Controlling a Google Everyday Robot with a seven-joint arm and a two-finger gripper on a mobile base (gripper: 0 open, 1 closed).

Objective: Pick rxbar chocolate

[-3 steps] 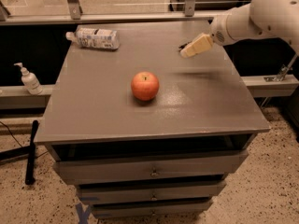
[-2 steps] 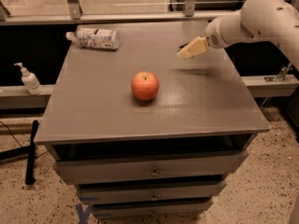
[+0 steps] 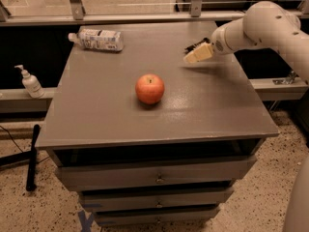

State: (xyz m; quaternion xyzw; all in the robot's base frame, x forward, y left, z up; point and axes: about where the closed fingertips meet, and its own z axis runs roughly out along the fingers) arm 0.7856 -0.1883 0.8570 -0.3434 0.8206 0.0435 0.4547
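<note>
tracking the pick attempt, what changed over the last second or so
The gripper has eased slightly left in the view and lower, above the table's far right side, close by the dark rxbar chocolate; nothing is grasped, though whether it is open or closed cannot be told. The apple and bottle stayed where they were.

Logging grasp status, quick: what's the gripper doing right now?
Gripper: low over the table's far right part, beyond the apple; not holding anything; whether open or closed cannot be told.

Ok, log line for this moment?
gripper low over table far-right | rxbar chocolate likely the dark shape beside it | apple centre | clear plastic bottle lying far-left
</note>
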